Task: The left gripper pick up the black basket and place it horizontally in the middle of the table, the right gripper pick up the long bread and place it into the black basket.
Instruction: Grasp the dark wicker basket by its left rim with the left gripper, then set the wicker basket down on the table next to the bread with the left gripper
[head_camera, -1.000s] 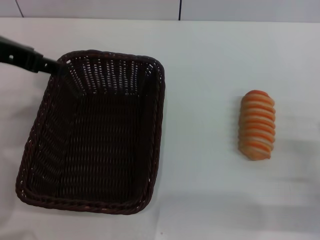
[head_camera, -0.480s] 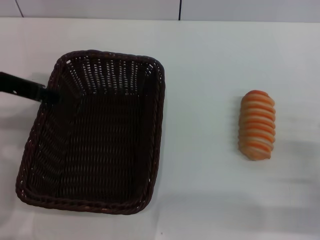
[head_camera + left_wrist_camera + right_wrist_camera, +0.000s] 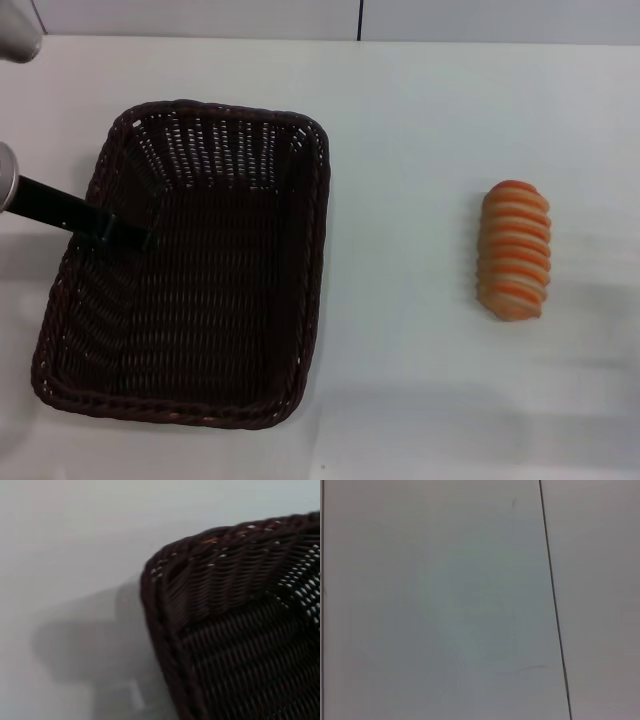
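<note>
Head view looks down; left wrist view — close — shares the black basket point(image 3: 190, 265) point(image 3: 240, 625).

You can see only a little of the robot's left arm: a slim, matte black hand point(image 3: 118, 230), bar-shaped and plain, running out from a rounded silver wrist collar at the head view's left edge. A second pale grey-silver rounded part shows in the top-left corner. No cables or markings are visible.

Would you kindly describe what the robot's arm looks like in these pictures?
Only the left gripper shows: a slim black finger section extending from a rounded silver wrist at the head view's edge. No cables or markings are visible. The right arm is out of view.
</note>
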